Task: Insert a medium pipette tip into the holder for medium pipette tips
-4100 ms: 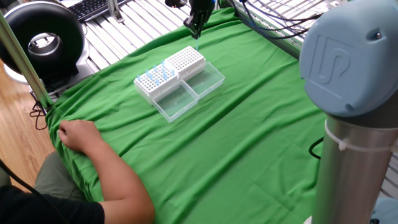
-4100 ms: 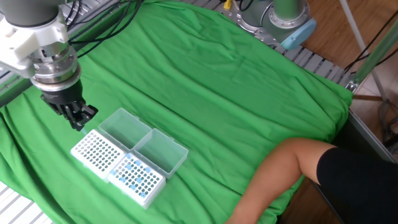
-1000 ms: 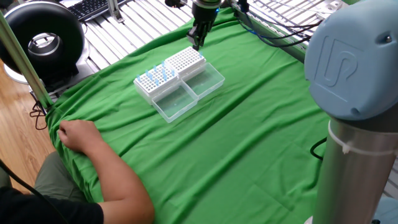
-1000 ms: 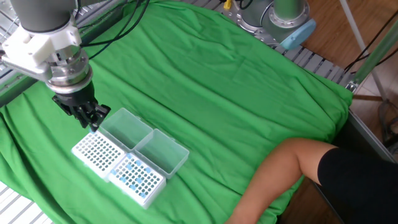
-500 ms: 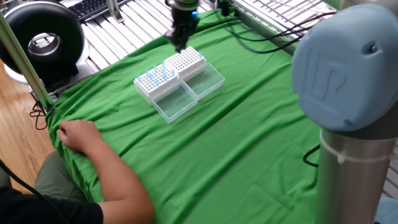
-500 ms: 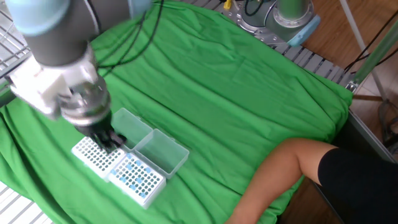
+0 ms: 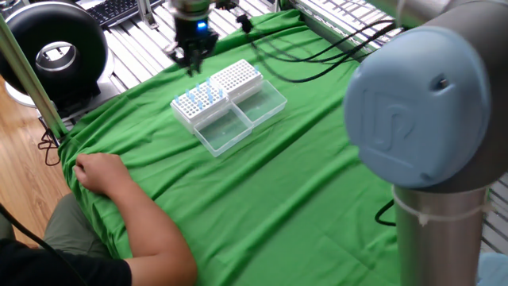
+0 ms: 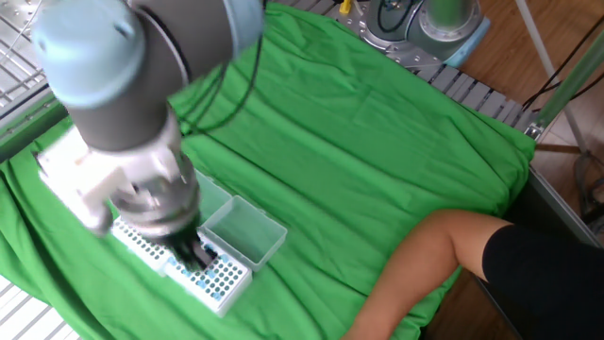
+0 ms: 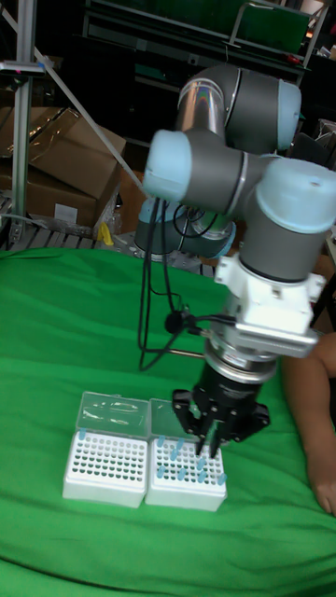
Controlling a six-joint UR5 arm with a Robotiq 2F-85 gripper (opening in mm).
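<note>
The holder for medium pipette tips [image 7: 237, 77] is the white block with a dense grid of holes; it also shows in the tall fixed view [image 9: 104, 463], and the arm partly covers it in the other fixed view [image 8: 140, 240]. Right beside it stands a second white rack [image 7: 196, 102] with several blue tips. My gripper [image 7: 193, 60] hangs over that second rack, fingers pointing down. In the tall fixed view the gripper [image 9: 211, 440] is just above the blue tips [image 9: 187, 466], its fingers slightly apart. I see no pipette tip between them.
Clear lids [image 7: 242, 117] lie open beside both racks on the green cloth [image 7: 317, 175]. A person's arm [image 7: 131, 202] rests on the cloth at the near edge. A black round device [image 7: 54, 49] and a keyboard [image 7: 119, 9] sit beyond the cloth.
The gripper has moved sideways from over the holder for medium pipette tips to over the rack with blue tips. The racks and the person's arm have not moved.
</note>
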